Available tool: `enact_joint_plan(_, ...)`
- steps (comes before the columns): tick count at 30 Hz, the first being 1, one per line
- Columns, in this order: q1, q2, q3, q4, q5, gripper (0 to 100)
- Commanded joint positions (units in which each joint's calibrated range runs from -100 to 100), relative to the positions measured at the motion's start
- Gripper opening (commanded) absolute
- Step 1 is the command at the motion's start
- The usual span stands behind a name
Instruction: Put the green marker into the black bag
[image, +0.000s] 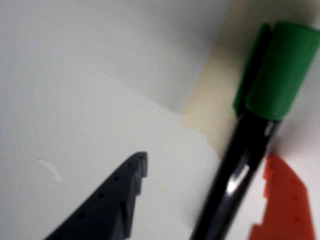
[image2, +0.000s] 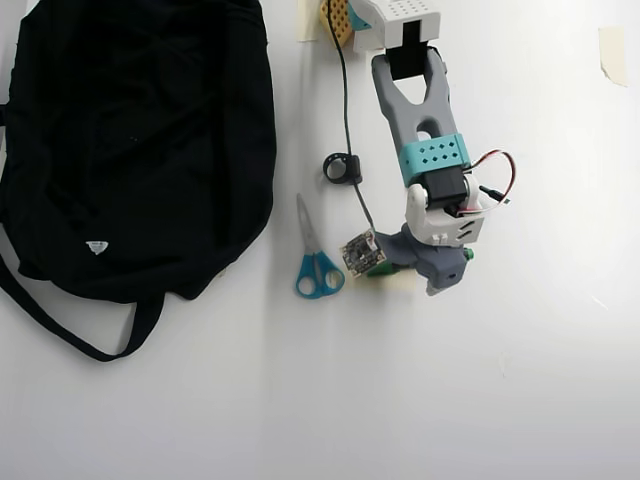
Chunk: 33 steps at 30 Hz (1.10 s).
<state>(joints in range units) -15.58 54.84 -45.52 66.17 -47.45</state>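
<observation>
The green marker (image: 240, 165) lies on the white table, black barrel running up to its green cap (image: 280, 70) at the upper right of the wrist view. My gripper (image: 206, 160) is open and straddles it: the dark blue finger (image: 110, 200) stands well to the left, while the orange finger (image: 282, 205) sits right beside the barrel. In the overhead view the gripper (image2: 400, 264) points down at the table centre, and only a sliver of green (image2: 376, 272) shows beneath it. The black bag (image2: 130, 150) lies at the far left, well apart from the gripper.
Blue-handled scissors (image2: 318, 262) lie between bag and gripper. A small black ring (image2: 342, 167) with a thin cable sits above them. A beige tape patch (image: 210, 100) lies under the marker, and another tape piece (image2: 612, 52) is at the top right.
</observation>
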Motion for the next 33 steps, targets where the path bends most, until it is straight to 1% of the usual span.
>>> enact_joint_plan(1, -0.7, -0.1, 0.8, 3.2, -4.7, 30)
enact_joint_plan(30, 0.0, 3.3, 1.5, 4.1, -4.2, 30)
enact_joint_plan(33, 0.0, 3.2, 3.8, 4.1, -4.2, 30)
